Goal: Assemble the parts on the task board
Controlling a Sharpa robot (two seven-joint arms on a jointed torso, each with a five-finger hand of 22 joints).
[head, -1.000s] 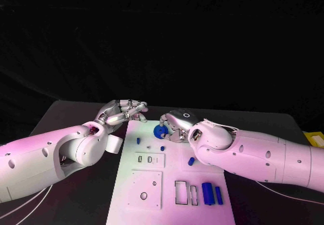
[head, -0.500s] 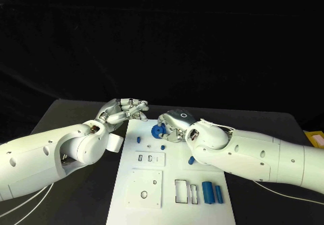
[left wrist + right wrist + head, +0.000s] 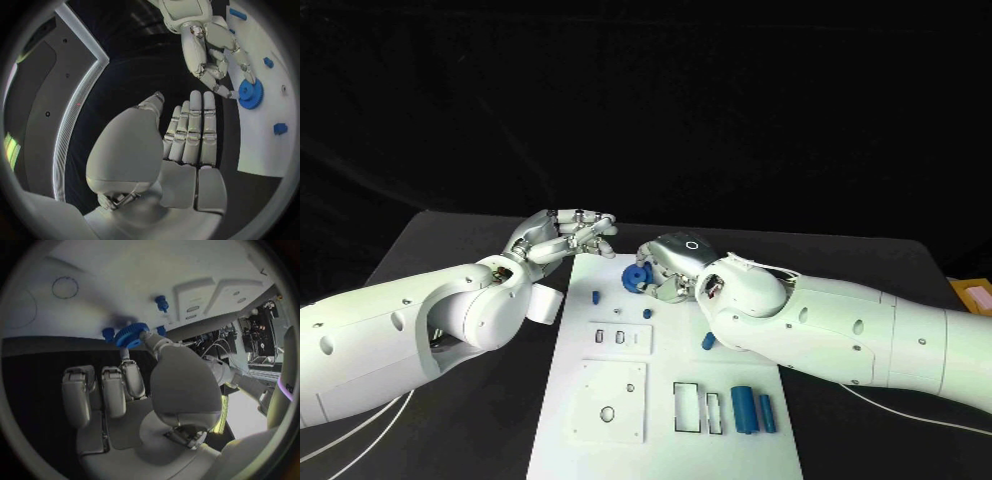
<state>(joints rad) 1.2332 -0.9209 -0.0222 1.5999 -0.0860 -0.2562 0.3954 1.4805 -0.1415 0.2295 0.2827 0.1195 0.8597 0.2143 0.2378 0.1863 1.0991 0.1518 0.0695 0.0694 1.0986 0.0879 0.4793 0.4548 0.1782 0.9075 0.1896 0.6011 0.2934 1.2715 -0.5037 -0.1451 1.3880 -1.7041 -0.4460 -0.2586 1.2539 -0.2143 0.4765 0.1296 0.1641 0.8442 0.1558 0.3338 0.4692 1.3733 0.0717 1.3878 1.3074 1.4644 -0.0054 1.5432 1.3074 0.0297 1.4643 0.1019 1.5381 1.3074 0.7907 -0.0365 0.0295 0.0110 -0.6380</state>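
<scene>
The white task board (image 3: 668, 375) lies lengthwise in the middle of the black table. My right hand (image 3: 669, 264) hovers over the board's far end and pinches a blue gear (image 3: 638, 278) between thumb and fingertips; the gear (image 3: 131, 334) is just above the board (image 3: 125, 270), close to a small blue peg (image 3: 162, 303). My left hand (image 3: 568, 236) is at the board's far left corner, holding nothing, its fingers (image 3: 190, 132) partly bent and side by side. The left wrist view also shows the right hand (image 3: 209, 47) with the gear (image 3: 251, 94).
Small blue parts stand on the board: a peg (image 3: 596, 297), another (image 3: 648, 313), one by my right forearm (image 3: 708, 342). Two blue cylinders (image 3: 753, 411) lie beside rectangular slots at the near right. A yellow object (image 3: 972, 293) sits at the table's right edge.
The right hand has edged the gear slightly left. The left hand has stayed put.
</scene>
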